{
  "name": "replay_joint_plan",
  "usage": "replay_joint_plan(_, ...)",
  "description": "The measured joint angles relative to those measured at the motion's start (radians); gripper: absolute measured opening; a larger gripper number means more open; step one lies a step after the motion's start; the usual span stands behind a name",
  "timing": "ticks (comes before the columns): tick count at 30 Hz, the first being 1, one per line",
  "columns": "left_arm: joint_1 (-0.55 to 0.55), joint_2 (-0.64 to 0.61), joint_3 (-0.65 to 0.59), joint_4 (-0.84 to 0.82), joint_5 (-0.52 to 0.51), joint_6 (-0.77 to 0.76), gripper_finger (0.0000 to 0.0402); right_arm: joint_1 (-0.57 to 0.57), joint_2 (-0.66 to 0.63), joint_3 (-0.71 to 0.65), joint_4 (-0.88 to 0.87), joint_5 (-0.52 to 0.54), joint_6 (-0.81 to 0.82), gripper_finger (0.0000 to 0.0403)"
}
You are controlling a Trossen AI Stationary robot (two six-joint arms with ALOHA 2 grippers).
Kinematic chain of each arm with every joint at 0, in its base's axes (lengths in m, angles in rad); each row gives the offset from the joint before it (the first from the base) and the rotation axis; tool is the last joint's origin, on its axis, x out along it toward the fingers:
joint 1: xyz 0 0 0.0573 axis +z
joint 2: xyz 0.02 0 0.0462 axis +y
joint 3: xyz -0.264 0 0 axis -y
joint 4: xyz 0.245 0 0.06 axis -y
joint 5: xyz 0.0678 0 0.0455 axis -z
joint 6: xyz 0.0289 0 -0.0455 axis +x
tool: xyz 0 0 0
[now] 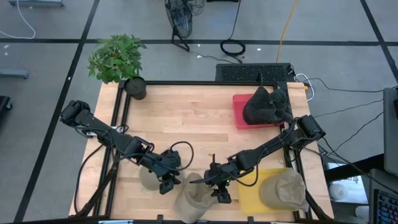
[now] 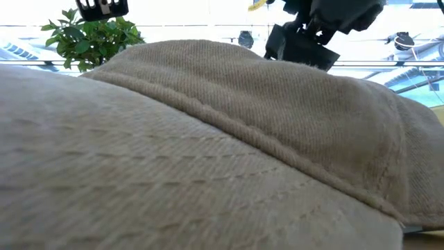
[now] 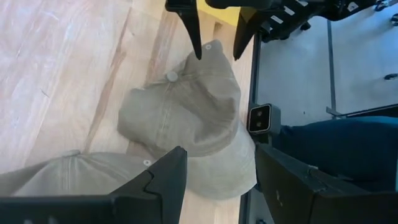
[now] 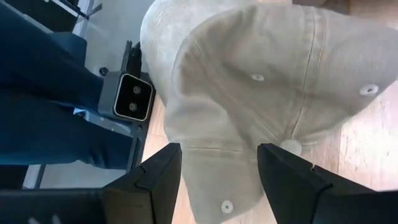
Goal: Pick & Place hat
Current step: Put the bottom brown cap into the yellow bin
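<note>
grey floor tiles crossed by dark lines surround a pale wooden table (image 1: 186, 118) in the high view, with a potted plant (image 1: 118, 59) at its upper left corner and cables trailing across the floor beyond its upper edge. low in the middle of that frame, at the table's near edge, a tan hat (image 1: 193, 198) lies crumpled on the wood. the left gripper (image 1: 168, 183) hovers just to its left with its fingers about half open and nothing between them; in the left wrist view the same tan hat (image 3: 199, 118) lies beyond the two dark fingers (image 3: 155, 186). the right gripper (image 1: 221, 193) stands just to the right of the hat, also about half open and holding nothing, and its wrist view shows the hat (image 4: 267, 81) filling the frame just past the fingertips. a second tan hat (image 1: 148, 177) lies under the left arm at lower left of centre. a third tan hat (image 1: 283, 186) rests on a yellow tray (image 1: 252, 196) at lower right, and a black hat (image 1: 267, 106) sits on a red tray (image 1: 239, 112) at upper right. the low view is almost filled by tan hat cloth (image 2: 208, 139).
</note>
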Motion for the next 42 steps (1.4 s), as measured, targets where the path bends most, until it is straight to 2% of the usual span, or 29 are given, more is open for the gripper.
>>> replay_joint_plan(9,0.009,0.000,0.000,0.001,0.002,0.000,0.0188,0.016,0.000,0.000,-0.006,0.010,0.061,0.0196)
replay_joint_plan(12,0.008,0.000,0.000,-0.001,0.059,0.057,0.0188,-0.010,-0.008,0.000,0.005,0.080,0.090,0.0196)
replay_joint_plan(16,0.008,0.000,0.000,-0.003,0.116,0.083,0.0188,-0.055,-0.031,0.000,0.020,0.097,0.086,0.0196)
replay_joint_plan(19,-0.001,0.001,0.000,0.005,0.130,0.084,0.0188,-0.083,-0.069,0.000,0.022,0.146,0.055,0.0196)
replay_joint_plan(23,-0.024,0.071,0.001,0.050,0.137,0.106,0.0188,-0.122,-0.139,0.000,-0.011,0.236,0.006,0.0196)
replay_joint_plan(25,-0.031,0.129,0.000,0.086,0.195,0.099,0.0188,-0.143,-0.175,0.000,-0.037,0.273,-0.002,0.0196)
replay_joint_plan(28,-0.021,0.188,-0.001,0.175,0.339,0.070,0.0188,-0.165,-0.238,-0.001,-0.079,0.315,-0.009,0.0196)
replay_joint_plan(30,-0.011,0.191,-0.001,0.191,0.371,0.065,0.0188,-0.170,-0.286,0.000,-0.108,0.348,-0.008,0.0196)
replay_joint_plan(35,-0.043,0.179,-0.001,0.184,0.316,0.002,0.0188,-0.178,-0.392,0.000,-0.136,0.444,-0.004,0.0196)
replay_joint_plan(42,-0.154,0.179,-0.001,0.237,0.051,-0.265,0.0188,-0.180,-0.492,0.000,-0.145,0.452,0.007,0.0196)
